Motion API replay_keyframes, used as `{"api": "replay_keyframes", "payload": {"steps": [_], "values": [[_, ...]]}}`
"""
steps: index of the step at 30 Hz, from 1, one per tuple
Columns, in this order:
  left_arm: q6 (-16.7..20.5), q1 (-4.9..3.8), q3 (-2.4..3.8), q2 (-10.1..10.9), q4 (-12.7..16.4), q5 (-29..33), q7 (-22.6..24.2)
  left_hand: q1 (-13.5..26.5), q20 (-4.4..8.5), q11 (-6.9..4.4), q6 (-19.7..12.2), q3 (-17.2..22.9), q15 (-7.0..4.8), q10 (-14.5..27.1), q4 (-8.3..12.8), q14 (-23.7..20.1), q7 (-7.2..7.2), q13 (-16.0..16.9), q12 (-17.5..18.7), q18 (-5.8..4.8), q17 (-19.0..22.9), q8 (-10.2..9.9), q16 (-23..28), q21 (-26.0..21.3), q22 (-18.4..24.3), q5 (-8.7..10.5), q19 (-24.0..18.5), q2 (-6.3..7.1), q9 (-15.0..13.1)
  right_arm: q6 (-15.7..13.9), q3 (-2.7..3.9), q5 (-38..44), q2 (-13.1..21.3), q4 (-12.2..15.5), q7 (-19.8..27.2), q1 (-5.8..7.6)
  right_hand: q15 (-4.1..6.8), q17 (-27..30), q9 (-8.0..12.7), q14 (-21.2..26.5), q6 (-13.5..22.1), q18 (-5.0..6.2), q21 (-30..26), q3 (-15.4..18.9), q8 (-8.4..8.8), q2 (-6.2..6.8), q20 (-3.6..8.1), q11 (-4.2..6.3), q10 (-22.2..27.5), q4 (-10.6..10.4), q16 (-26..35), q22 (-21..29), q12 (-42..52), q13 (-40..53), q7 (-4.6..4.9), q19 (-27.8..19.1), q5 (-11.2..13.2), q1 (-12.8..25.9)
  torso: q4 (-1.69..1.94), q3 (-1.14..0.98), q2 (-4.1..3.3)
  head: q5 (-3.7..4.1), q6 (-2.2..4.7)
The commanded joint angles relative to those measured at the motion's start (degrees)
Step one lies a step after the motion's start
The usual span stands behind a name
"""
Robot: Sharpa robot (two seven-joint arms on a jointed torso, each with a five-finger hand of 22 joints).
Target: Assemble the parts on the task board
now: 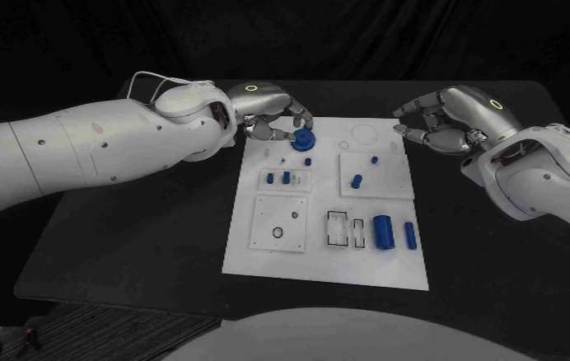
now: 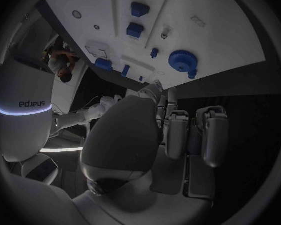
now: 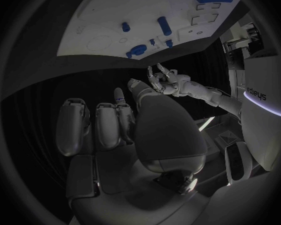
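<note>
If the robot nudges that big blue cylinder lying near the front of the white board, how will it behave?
The big blue cylinder lies on its side on the white board, so a sideways nudge would probably roll it. It looks solid and stiff, unlikely to bend. Its smooth round surface may slip in a loose grip.

Dim scene, black surroundings; white task board (image 1: pixel 327 270) brightest, wrist views fisheye-bent

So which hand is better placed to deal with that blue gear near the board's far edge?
Left. The left hand sits right by the blue gear, fingers still a little above it; the right hand hovers off the task board's far right corner.
</note>
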State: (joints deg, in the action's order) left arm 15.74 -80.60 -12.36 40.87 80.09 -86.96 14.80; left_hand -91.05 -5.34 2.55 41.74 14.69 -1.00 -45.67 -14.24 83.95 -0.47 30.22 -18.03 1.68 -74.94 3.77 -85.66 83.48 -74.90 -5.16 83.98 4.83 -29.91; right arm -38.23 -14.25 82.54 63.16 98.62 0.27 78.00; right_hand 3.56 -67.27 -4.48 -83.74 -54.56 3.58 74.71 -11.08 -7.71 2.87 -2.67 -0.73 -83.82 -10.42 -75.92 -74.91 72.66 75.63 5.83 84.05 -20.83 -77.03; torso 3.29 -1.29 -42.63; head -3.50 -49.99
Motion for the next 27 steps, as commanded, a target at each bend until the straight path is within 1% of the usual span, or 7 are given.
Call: {"api": "replay_keyframes", "payload": {"steps": [1, 3, 4, 7, 14, 22, 27], "values": [[2.64, 0.35, 0.05, -0.94, -0.61, -7.75, 1.97, 0.44, -0.08, -0.18, 0.35, -0.20, -0.30, 0.87, 0.77, 1.55, -0.71, -2.09, 2.49, 0.47, -8.49, -0.04, 0.82, -0.90, -12.19, 0.34, -0.61, 0.68, 1.72, 0.09, 0.02, -0.12, -0.03, -0.25, 0.49, -0.53, -0.04, 0.00, 0.06, -2.69, -0.38, -0.43, 0.29, -0.37, 0.20, -0.02, -0.08, 0.28, -1.38, -0.04, -0.27, -10.94, 0.20, -4.64, -0.04, 1.19, -0.32, -0.44, 0.04, -0.01, 0.06, 0.04, -0.01], [2.89, 0.54, 0.05, -1.49, -1.05, -8.41, 1.85, 0.61, -0.06, -0.34, 0.56, -0.25, -0.45, 0.89, 0.92, 1.43, -0.72, -2.52, 2.60, 0.51, -8.17, -0.02, 1.02, -1.06, -12.13, 0.29, -0.69, 0.71, 2.17, 0.29, 0.02, -0.19, -0.07, -0.40, 0.52, -0.78, -0.03, 0.01, 0.06, -2.69, -0.37, -0.42, 0.24, -0.41, 0.21, -0.03, -0.08, 0.29, -1.38, 0.00, -0.27, -10.93, 0.19, -4.65, -0.04, 1.18, -0.47, -0.49, -0.01, 0.01, 0.06, 0.00, -0.01], [2.88, 0.73, 0.05, -1.94, -1.45, -8.79, 1.80, 1.13, -0.02, -0.04, 0.94, -0.50, -0.41, 1.27, 1.09, 1.34, -0.49, -3.35, 2.97, 0.52, -7.85, 0.01, 1.20, -1.11, -12.13, 0.38, -0.62, 0.86, 2.90, 0.43, 0.02, -0.25, -0.10, -0.49, 0.54, -0.98, -0.03, 0.01, 0.06, -2.69, -0.37, -0.42, 0.24, -0.41, 0.21, -0.03, -0.08, 0.29, -1.38, 0.00, -0.27, -10.93, 0.19, -4.65, -0.04, 1.18, -0.47, -0.49, -0.10, -0.01, 0.05, -0.10, -0.01], [2.77, 1.08, 0.05, -2.58, -2.04, -9.21, 1.64, 2.06, 0.01, -0.42, 1.28, -1.13, -0.60, 2.47, 1.63, 0.63, -0.62, -5.27, 3.98, 0.83, -6.36, -0.01, 2.21, -2.34, -11.68, 0.64, -1.41, 0.92, 4.47, 0.59, 0.02, -0.32, -0.12, -0.61, 0.57, -1.32, -0.03, 0.01, 0.06, -2.69, -0.37, -0.42, 0.24, -0.41, 0.21, -0.03, -0.08, 0.29, -1.38, 0.00, -0.27, -10.93, 0.19, -4.65, -0.04, 1.18, -0.47, -0.49, -0.14, -0.05, 0.05, -0.03, -0.01], [2.79, 1.81, 0.05, -3.78, -3.43, -9.60, 1.11, 3.87, 0.06, -0.44, 3.04, -2.58, -0.76, 3.88, 2.64, -0.27, 0.55, -8.35, 5.10, 1.28, -4.22, 0.17, 3.49, -4.31, -11.03, 0.74, -2.39, 0.44, 6.79, 0.84, 0.02, -0.38, 0.03, -0.81, 0.62, -1.78, -0.03, 0.03, 0.07, -2.68, -0.37, -0.43, 0.26, -0.46, 0.23, -0.02, -0.07, 0.29, -1.36, 0.05, -0.26, -10.93, 0.16, -4.67, -0.04, 1.18, -0.62, -0.55, -0.06, -0.03, 0.04, 0.23, -0.01], [1.04, 2.33, 0.05, -4.91, -4.26, -9.68, 0.87, 4.48, 0.27, -0.98, 4.75, -3.16, -1.10, 0.94, 3.54, -0.03, 1.50, -9.49, 3.57, 1.32, -4.22, 0.34, 3.10, -4.67, -11.04, 0.90, -2.24, -0.09, 8.31, 0.99, 0.02, -0.40, -0.08, -0.95, 0.70, -2.05, -0.03, -0.04, 0.07, -2.69, -0.39, -0.42, 0.22, -0.54, 0.23, 0.00, -0.06, 0.28, -1.35, 0.15, -0.31, -10.92, 0.13, -4.70, -0.05, 1.17, -0.79, -0.67, 0.01, 0.00, 0.07, 0.22, -0.01], [-0.52, 2.85, 0.05, -5.68, -4.72, -9.69, 0.62, 4.54, 0.41, -0.76, 4.79, -3.24, -1.10, -0.75, 3.94, -0.04, 1.51, -9.36, 2.34, 1.37, -4.24, 0.15, 2.90, -4.95, -11.01, 0.94, -2.28, -0.21, 9.03, 0.93, 0.02, -0.40, -0.21, -1.05, 0.90, -2.20, -0.03, -0.17, 0.08, -2.71, -0.39, -0.43, 0.26, -0.60, 0.24, 0.01, -0.06, 0.27, -1.34, 0.24, -0.41, -10.93, 0.14, -4.68, -0.04, 1.18, -0.93, -0.77, -0.03, 0.00, 0.06, 0.10, -0.01]]}}
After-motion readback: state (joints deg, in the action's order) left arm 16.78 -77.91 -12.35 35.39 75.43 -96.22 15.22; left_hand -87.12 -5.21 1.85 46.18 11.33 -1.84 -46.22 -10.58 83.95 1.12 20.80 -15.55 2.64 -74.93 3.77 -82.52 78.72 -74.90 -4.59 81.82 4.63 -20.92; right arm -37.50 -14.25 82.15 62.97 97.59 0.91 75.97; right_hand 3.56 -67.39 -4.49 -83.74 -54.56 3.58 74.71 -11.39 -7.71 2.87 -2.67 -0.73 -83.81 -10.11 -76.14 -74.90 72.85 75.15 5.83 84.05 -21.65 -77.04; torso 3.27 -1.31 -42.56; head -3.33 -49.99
